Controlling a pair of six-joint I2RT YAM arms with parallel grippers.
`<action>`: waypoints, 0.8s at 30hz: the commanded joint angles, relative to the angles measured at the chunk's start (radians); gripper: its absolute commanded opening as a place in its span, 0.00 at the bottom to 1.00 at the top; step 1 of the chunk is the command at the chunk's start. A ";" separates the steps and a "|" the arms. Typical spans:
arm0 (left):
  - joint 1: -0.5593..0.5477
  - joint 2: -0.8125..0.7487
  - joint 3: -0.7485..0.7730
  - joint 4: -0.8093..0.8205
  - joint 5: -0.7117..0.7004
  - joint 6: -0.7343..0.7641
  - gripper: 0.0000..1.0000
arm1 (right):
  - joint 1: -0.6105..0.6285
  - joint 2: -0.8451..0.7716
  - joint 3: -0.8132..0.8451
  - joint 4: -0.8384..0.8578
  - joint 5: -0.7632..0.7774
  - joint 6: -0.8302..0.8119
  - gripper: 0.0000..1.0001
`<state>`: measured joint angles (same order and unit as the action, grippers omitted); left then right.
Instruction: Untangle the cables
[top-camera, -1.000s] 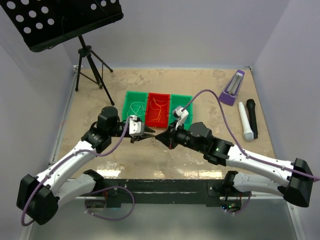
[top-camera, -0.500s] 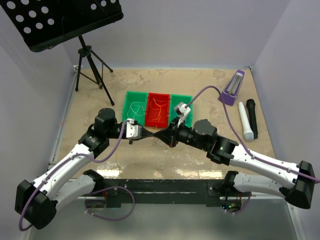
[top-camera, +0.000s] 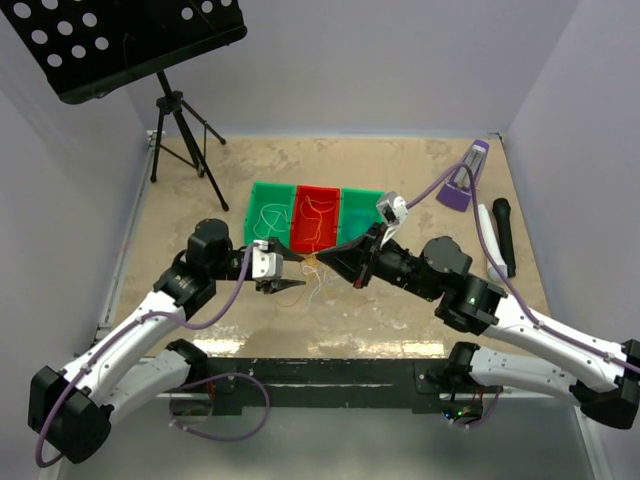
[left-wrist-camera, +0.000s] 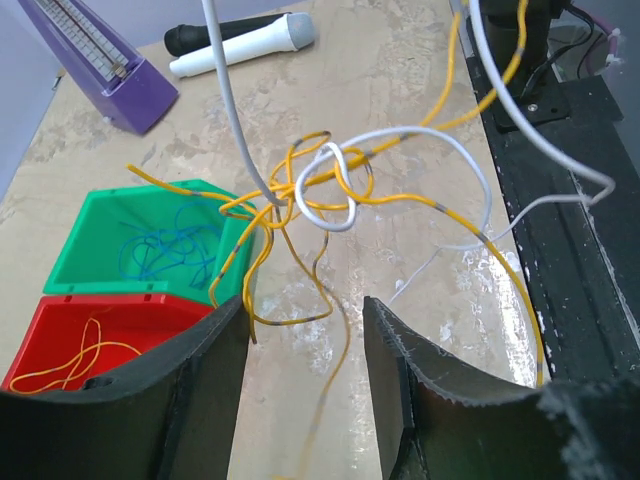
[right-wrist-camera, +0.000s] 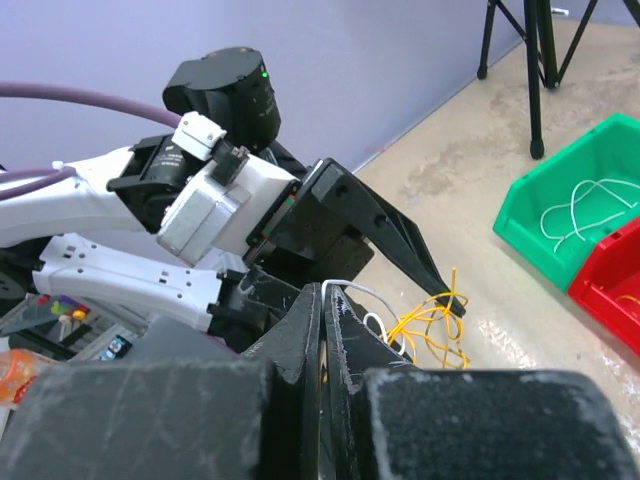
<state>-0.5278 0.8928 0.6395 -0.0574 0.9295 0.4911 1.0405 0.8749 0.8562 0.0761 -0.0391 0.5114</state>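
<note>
Reading left gripper as partly open, clamping nothing, with a loose yellow strand passing through the gap. Reading right gripper as fully closed, pinching the white cable and holding it taut, straight up out of the knot. Finding the tangle of white and yellow hanging above the table just in front of the red bin, on its near side, between the two sets of fingertips. Spotting more loose cable in the bins: yellow inside the red bin, white inside the left green bin beside it, blue inside the right green bin.
</note>
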 joint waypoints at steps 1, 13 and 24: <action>0.003 -0.017 0.000 -0.001 0.006 0.007 0.54 | 0.003 -0.001 0.035 0.034 0.001 -0.016 0.00; 0.005 -0.015 0.000 0.038 -0.047 -0.007 0.00 | 0.004 -0.019 0.076 -0.001 0.001 -0.031 0.00; 0.006 -0.035 -0.124 0.038 -0.375 0.130 0.00 | 0.001 -0.120 0.282 -0.203 0.231 -0.132 0.00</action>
<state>-0.5282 0.8631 0.5781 -0.0257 0.7307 0.5434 1.0405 0.8116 1.0317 -0.0807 0.0662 0.4397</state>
